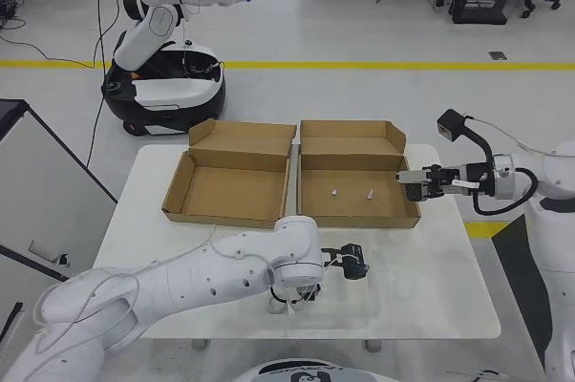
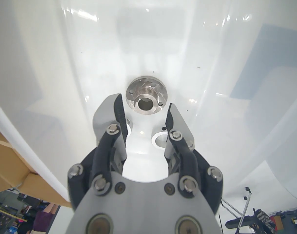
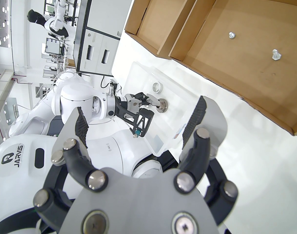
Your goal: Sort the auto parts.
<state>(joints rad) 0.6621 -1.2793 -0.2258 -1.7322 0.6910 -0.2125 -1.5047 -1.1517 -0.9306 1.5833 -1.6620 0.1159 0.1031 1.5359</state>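
Note:
A flanged metal hub (image 2: pixel 146 96) lies in a clear plastic bin (image 3: pixel 141 71) on the white table (image 1: pixel 440 286). My left gripper (image 2: pixel 145 105) is open, one fingertip on each side of the hub and close to it. Two metal rings (image 2: pixel 160 140) lie under its fingers. The right wrist view also takes in the left gripper (image 3: pixel 155 103), the hub (image 3: pixel 163 105) and one ring (image 3: pixel 157 87). My right gripper (image 1: pixel 402 179) hangs open and empty over the right edge of the right cardboard box (image 1: pixel 354 177). Two bolts (image 3: pixel 232 35) (image 3: pixel 275 55) lie in that box.
The left cardboard box (image 1: pixel 232 181) stands against the right one and holds nothing. Both have raised flaps at the back. A grey cabinet (image 1: pixel 30 181) stands left of the table, and another robot (image 1: pixel 163 76) is parked behind it.

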